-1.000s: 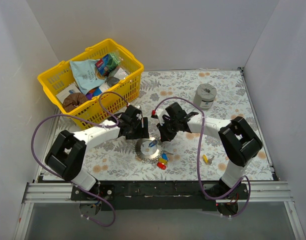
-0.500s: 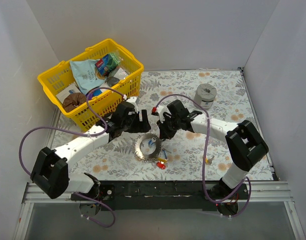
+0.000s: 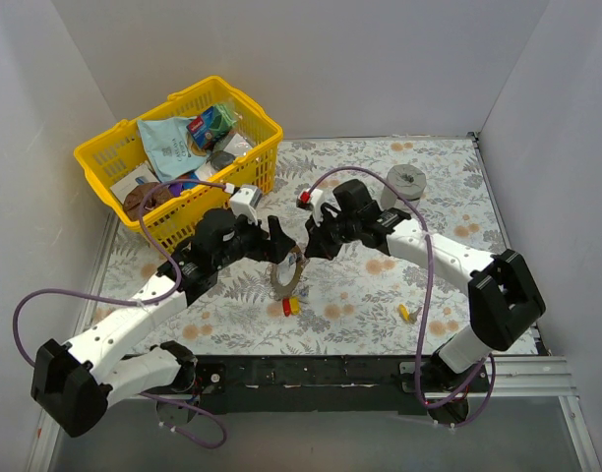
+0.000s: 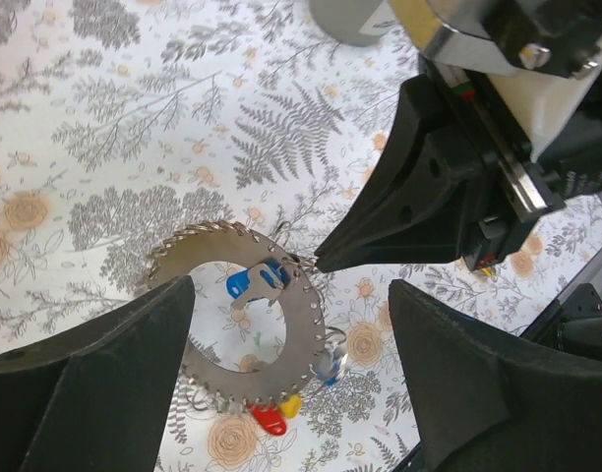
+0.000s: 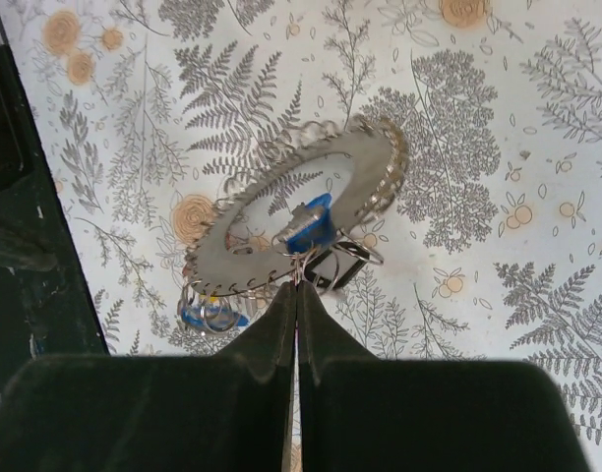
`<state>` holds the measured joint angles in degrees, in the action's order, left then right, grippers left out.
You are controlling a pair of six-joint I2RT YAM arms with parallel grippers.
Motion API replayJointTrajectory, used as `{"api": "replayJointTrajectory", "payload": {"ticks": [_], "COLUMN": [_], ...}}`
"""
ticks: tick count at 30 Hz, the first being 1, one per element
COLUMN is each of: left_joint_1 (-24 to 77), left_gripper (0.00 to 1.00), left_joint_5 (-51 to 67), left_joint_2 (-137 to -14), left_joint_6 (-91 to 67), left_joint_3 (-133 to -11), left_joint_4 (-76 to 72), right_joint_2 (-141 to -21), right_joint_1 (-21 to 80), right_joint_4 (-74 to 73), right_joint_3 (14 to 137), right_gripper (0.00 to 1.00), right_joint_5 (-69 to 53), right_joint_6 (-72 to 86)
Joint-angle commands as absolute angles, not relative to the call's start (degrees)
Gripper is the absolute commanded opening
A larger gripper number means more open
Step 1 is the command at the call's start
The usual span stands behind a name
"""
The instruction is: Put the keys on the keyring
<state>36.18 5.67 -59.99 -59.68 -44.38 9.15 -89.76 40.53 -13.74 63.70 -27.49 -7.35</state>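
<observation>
Pinches the shiny silver gear-rimmed keyring (image 5: 370,167) by its rim wire at the tips of the closed right gripper (image 5: 297,287), tilted up just in front of the wide-parted, empty left gripper (image 4: 286,295). Judging by the blue, red and yellow plastic-headed keys (image 4: 271,421) dangling from it, mostly done. Left to add: a small yellow-headed key (image 3: 403,313) on the table, well apart to the right gripper's right.

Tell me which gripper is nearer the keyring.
Right. The right gripper, fingers shut, pinches the keyring at its rim and holds it tilted up. The left gripper hangs just beside it, fingers open on either side, gripping nothing.
</observation>
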Motion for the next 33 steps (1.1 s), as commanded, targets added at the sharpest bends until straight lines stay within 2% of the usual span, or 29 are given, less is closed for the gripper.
{"api": "replayJointTrajectory", "payload": {"ticks": [1, 10, 16, 26, 33], "left_joint_1": [36.21, 36.21, 36.21, 36.12, 35.77], "left_gripper": [0.84, 0.8, 0.79, 0.78, 0.69], "left_joint_5": [11.75, 20.65, 23.73, 23.82, 26.97], "left_joint_2": [-55.9, -58.54, -55.64, -52.38, -51.77], "left_joint_6": [-55.12, -52.65, -47.48, -45.88, -44.57], "left_joint_3": [-45.26, -50.97, -50.89, -48.78, -47.2], "left_joint_4": [8.35, 10.55, 9.41, 8.0, 5.98], "right_joint_2": [-85.78, -81.48, -79.19, -79.01, -78.14], "right_joint_1": [40.69, 40.69, 40.61, 40.61, 40.34], "right_joint_4": [-12.75, -13.09, -14.06, -15.82, -16.08], "right_joint_3": [67.06, 68.46, 69.17, 71.01, 71.19], "right_gripper": [0.01, 0.01, 0.01, 0.01, 0.01], "right_joint_5": [-31.11, -33.57, -35.15, -40.25, -41.83], "right_joint_6": [-5.98, -6.24, -7.38, -9.32, -11.6]}}
